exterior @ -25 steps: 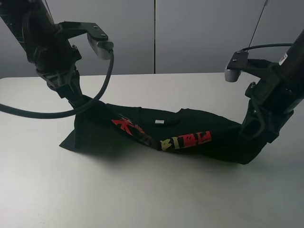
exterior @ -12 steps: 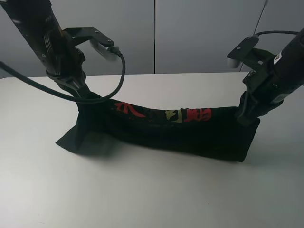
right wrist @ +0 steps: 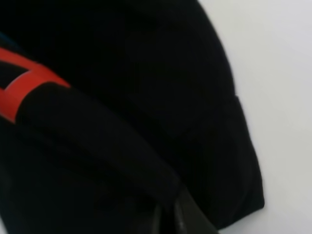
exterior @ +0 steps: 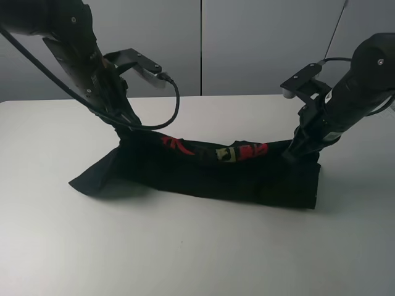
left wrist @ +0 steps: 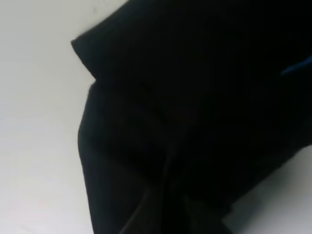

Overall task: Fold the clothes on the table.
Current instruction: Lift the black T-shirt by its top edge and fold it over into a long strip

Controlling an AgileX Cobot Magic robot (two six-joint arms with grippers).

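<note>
Black T-shirt (exterior: 222, 176) sits mid white counter (exterior: 185, 253), bunched into a long folded band running left to right. Upper edge is lifted at both ends and sags between them; lower part rests on the counter. Left tool (exterior: 127, 131) is clamped tight on the shirt's upper edge at the left end. Right tool (exterior: 291, 153) is clamped tight on the upper edge at the right end. Tools are well apart, with the shirt slung between them. Red and yellowish print (exterior: 216, 150) shows along the top fold, crumpled and not readable. A flap (exterior: 92, 177) of fabric lies flat on the counter, out past the left tool. The shirt's right end drops as a straight edge to the counter. Black cable (exterior: 168, 114) loops from the left arm just above the shirt. Grey wall panels (exterior: 247, 43) stand behind.

Left wrist view: black fabric fills most of it, counter beside it, a thin blue sliver of print; jaws are lost against the dark cloth. Right wrist view: shirt with red print, counter beside it, tool tip buried in a fold.
</note>
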